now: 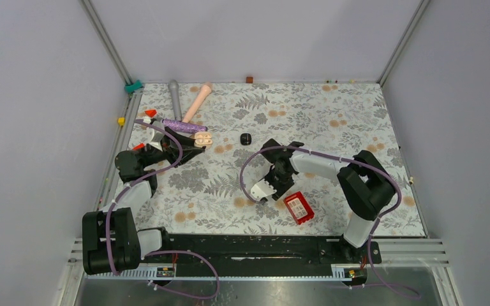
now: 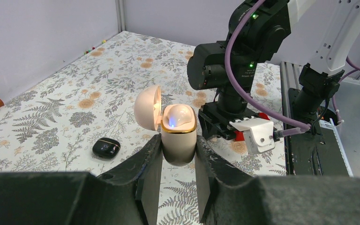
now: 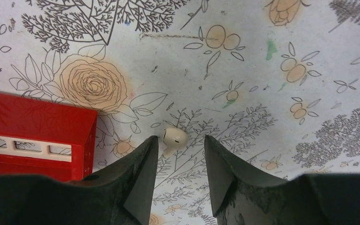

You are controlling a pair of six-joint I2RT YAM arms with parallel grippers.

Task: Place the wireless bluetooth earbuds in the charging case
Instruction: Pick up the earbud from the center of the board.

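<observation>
My left gripper (image 2: 178, 146) is shut on the cream charging case (image 2: 179, 140), holding it upright above the table. The case lid (image 2: 147, 107) is swung open to the left. One whitish earbud (image 2: 180, 116) sits in the case with a blue light glowing. From the top view the case (image 1: 203, 138) is at the left-centre of the mat. A second cream earbud (image 3: 175, 137) lies on the mat. My right gripper (image 3: 180, 140) points down over it. Its jaws are apart on either side, and the left fingertip is nearly at the bud.
A red box (image 1: 298, 207) (image 3: 33, 136) lies just beside the right gripper. A small black case (image 1: 246, 138) (image 2: 106, 147) rests mid-mat. Grey, pink and purple rods (image 1: 191, 105) and small red cones (image 1: 150, 113) lie at the back left, near the wall.
</observation>
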